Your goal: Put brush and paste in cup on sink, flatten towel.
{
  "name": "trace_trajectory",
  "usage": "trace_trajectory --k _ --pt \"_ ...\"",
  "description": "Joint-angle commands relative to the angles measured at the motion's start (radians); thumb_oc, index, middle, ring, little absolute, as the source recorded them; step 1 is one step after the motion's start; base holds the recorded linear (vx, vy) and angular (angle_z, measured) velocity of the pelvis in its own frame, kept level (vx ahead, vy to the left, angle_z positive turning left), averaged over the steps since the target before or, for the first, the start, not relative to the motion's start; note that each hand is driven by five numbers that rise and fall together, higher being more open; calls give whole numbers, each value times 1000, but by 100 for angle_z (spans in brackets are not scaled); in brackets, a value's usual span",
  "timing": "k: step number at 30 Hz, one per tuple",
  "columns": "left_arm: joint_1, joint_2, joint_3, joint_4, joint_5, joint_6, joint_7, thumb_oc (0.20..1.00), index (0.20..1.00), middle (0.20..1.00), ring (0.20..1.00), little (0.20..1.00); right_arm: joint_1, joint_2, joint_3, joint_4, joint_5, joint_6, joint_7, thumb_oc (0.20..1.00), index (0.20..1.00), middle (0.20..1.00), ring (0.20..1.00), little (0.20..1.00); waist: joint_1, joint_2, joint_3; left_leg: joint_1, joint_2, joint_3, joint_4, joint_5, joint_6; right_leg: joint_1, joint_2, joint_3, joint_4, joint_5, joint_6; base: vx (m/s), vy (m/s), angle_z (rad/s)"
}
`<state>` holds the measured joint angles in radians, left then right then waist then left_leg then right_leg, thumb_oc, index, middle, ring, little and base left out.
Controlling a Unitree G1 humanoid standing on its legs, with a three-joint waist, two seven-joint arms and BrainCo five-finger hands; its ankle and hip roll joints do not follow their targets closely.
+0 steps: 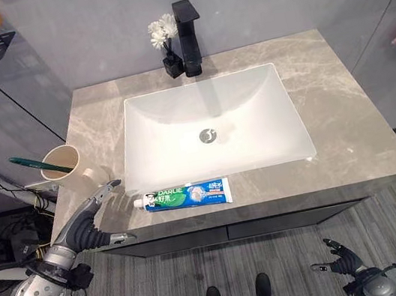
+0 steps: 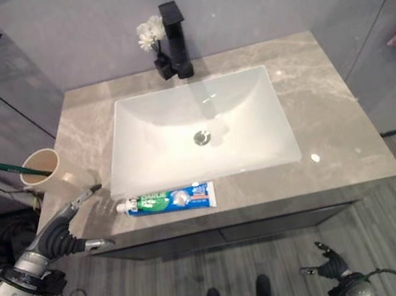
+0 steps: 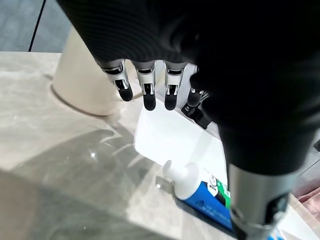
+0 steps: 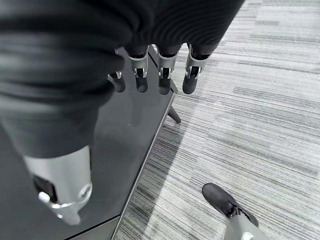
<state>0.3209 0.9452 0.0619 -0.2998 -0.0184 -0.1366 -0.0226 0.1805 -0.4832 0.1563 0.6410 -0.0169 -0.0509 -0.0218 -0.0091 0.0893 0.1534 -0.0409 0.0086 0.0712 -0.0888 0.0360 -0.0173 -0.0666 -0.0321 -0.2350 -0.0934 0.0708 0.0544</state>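
**Green brush in cup, paste on the counter**

Your toothbrush point(image 1: 40, 165) leans in the beige cup point(image 1: 61, 168) (left of the basin point(image 1: 213, 126)); the toothpaste point(image 1: 187, 195) lies flat along the counter point(image 1: 346, 123) front edge. Your left hand point(image 1: 89, 223) hovers beside its cap, fingers relaxed, empty. Your right hand point(image 1: 341, 261) hangs low over the floor, fingers loose.

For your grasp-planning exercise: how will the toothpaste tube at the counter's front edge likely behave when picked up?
The toothpaste tube lies flat, so it probably won't roll. It looks soft-bodied and would likely dent under a squeeze. Its white cap end looks stiffer, perhaps a firmer hold.
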Motion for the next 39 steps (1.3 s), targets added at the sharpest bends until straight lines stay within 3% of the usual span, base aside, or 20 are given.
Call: trace_trajectory --k 1,15,28,39 --pt "-57 -11 -22 9 42 -54 44 1000 1000 1000 1000 1000 -12 -47 -24 -36 0 -26 -28 1000 1000 1000 1000 1000 -4 -1 -17 25 94 -12 2 -2 -86 18 -63 12 44 -44 102 0 0 0" --pt "-115 -71 -108 45 90 -43 69 1000 1000 1000 1000 1000 -1 -31 -32 -17 11 -22 -55 1000 1000 1000 1000 1000 -28 30 -8 22 96 0 1 0 -94 25 -57 17 23 -43 95 4 -7 -2" --pt "-164 -176 -187 140 197 -31 126 1000 1000 1000 1000 1000 4 0 -17 2 19 -25 -78 1000 1000 1000 1000 1000 -37 24 -10 35 104 0 1 2 -99 51 -48 8 11 -54 86 2 -13 0" --pt "-176 -247 -244 179 172 -21 142 1000 1000 1000 1000 1000 11 13 -7 8 25 -26 -90 1000 1000 1000 1000 1000 -42 21 -10 44 105 -1 1 -1 -98 66 -43 -2 14 -64 78 0 -3 0"
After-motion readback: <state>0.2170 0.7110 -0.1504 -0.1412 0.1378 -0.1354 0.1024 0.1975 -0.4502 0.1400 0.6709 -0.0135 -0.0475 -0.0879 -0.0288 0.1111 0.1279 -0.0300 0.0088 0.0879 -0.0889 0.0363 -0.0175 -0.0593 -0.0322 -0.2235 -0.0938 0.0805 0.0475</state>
